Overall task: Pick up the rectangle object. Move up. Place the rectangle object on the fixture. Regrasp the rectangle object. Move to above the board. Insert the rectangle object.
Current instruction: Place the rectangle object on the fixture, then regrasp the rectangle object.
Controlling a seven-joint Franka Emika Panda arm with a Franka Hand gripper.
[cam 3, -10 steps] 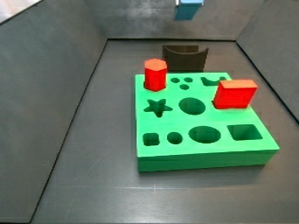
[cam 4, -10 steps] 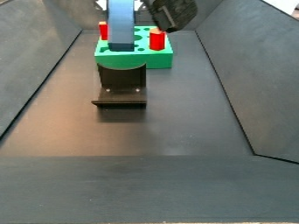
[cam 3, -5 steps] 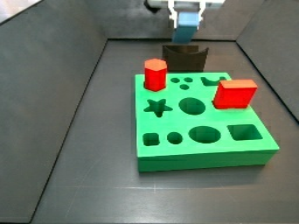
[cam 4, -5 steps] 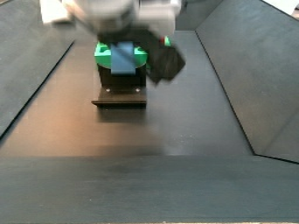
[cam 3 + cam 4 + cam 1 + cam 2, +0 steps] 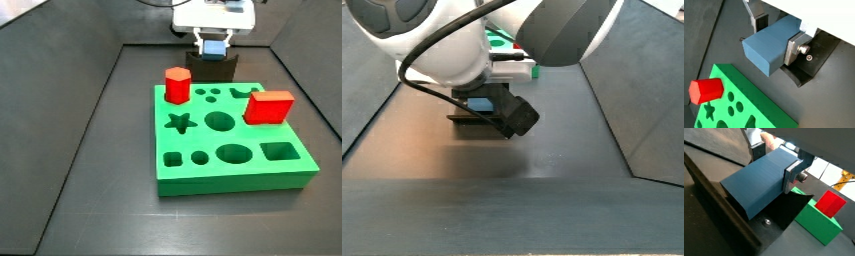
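My gripper (image 5: 774, 45) is shut on the rectangle object (image 5: 769, 47), a grey-blue block, with a silver finger (image 5: 794, 47) on either side. Both wrist views show the grip (image 5: 772, 170). The block (image 5: 759, 185) hangs right over the dark fixture (image 5: 784, 215), its lower end at the notch. I cannot tell whether they touch. In a side view the gripper (image 5: 211, 44) is low over the fixture (image 5: 211, 68), behind the green board (image 5: 234, 140). In a side view the arm hides most of the block (image 5: 478, 103) and the fixture (image 5: 476, 121).
A red hexagonal prism (image 5: 177, 85) and a red block (image 5: 270, 107) stand on the board near its far edge. Both also show in the wrist views, the prism (image 5: 707, 90) and the block (image 5: 831, 203). Grey walls enclose the dark floor (image 5: 107, 200).
The gripper has come down with the block from high up to the fixture. The arm now fills much of one side view.
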